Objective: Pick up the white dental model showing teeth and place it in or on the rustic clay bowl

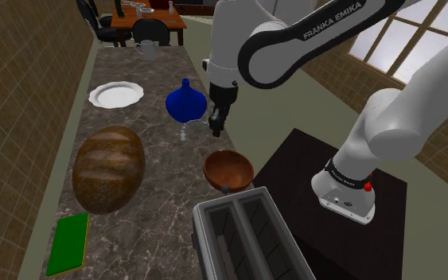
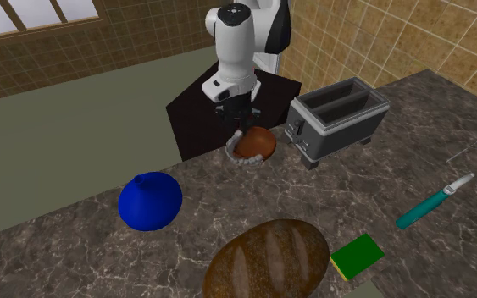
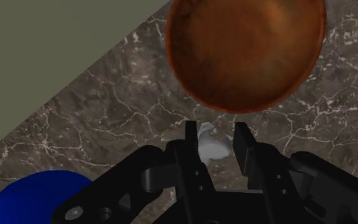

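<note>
The all-black two-finger gripper (image 3: 215, 137) hangs above the dark marbled stone table (image 3: 107, 133). Its fingers (image 3: 192, 149) are drawn close together and clenched on the small white dental model (image 3: 210, 147), which sits right at their tips. In the second exterior view the model (image 2: 241, 157) shows as a pale arch of teeth below the gripper (image 2: 241, 127), in front of the near rim of the round reddish-brown clay bowl (image 2: 258, 144). It is carried just short of that bowl (image 3: 246, 51), not yet over its hollow.

The model looks light, stiff and hard, so it should not give under the squeeze. It is probably smooth and rather brittle. The arch offers little flat surface, so the hold is best taken across its narrow width, as here. A curved, slick piece held at the tips could twist or slip, so it wants a low, gentle release inside the bowl rather than a drop.
</note>
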You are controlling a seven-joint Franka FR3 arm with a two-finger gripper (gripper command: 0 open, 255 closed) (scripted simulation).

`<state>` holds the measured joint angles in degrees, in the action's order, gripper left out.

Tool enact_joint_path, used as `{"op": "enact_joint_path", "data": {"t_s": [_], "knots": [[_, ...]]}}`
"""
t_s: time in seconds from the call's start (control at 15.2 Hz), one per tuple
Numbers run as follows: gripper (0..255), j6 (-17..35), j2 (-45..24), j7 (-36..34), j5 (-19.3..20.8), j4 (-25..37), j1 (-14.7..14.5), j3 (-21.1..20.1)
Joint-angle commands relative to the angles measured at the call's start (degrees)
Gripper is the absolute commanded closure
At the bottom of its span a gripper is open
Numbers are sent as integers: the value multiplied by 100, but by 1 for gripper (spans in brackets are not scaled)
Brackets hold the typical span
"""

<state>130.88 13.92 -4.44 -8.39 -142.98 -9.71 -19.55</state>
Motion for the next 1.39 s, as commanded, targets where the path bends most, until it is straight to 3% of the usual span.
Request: {"op": "enact_joint_path", "data": {"t_s": [0.0, 0.53, 1.32], "knots": [[255, -33, 464, 31, -198, -419, -118, -9], [255, -646, 2427, -164, -872, -1748, -842, -87], [255, 652, 1614, -121, -1057, -2240, -858, -332]]}}
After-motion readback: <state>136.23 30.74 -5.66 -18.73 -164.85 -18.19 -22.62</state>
